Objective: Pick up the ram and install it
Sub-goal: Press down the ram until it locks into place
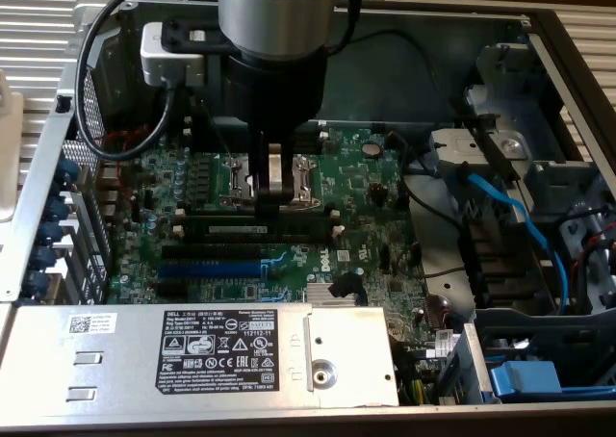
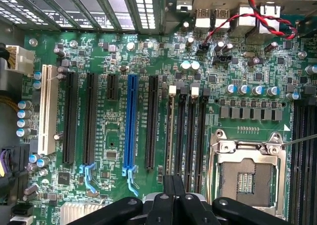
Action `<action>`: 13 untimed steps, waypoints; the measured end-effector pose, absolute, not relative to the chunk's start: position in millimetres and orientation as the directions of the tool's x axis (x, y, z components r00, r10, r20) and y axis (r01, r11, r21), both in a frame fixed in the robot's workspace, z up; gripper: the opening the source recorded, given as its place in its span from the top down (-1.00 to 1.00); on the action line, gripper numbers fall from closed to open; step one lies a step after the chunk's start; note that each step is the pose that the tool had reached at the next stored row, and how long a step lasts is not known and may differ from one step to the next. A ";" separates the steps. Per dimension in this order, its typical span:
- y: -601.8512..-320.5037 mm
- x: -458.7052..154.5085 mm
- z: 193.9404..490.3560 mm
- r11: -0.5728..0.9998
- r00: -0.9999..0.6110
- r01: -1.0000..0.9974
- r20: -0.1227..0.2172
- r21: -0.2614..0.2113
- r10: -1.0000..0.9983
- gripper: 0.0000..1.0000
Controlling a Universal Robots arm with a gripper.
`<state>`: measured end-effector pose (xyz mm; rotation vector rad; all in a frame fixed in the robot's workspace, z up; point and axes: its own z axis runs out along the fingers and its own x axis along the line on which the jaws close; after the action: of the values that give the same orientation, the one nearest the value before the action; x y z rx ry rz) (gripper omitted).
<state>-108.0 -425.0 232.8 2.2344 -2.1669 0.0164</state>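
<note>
The gripper (image 1: 271,202) is fully closed, its tips pressing down on the ram (image 1: 252,228), which lies in a slot mid-motherboard (image 1: 366,182) beside the CPU socket (image 2: 246,174). The wrist view shows a blue slot (image 2: 131,123) running parallel to the black slots (image 2: 187,131).

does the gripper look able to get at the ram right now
Probably yes: the gripper, jaws shut, hangs right over the ram, which lies along the slots on the motherboard. Nothing stands between them, though contact isn't clear.
</note>
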 end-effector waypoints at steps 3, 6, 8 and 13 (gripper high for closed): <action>-425.0 -107.6 232.5 -0.033 0.033 -0.999 0.028 0.016 -0.999 0.80; -425.0 -106.3 232.2 -0.036 0.037 -0.999 0.027 0.019 -0.999 0.80; -425.1 -105.6 232.1 -0.038 0.039 -0.999 0.028 0.020 -0.999 0.80; -425.0 -105.3 231.9 -0.041 0.042 -0.999 0.028 0.023 -0.999 0.80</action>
<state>-105.3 -425.0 231.9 2.2414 -2.1499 0.0062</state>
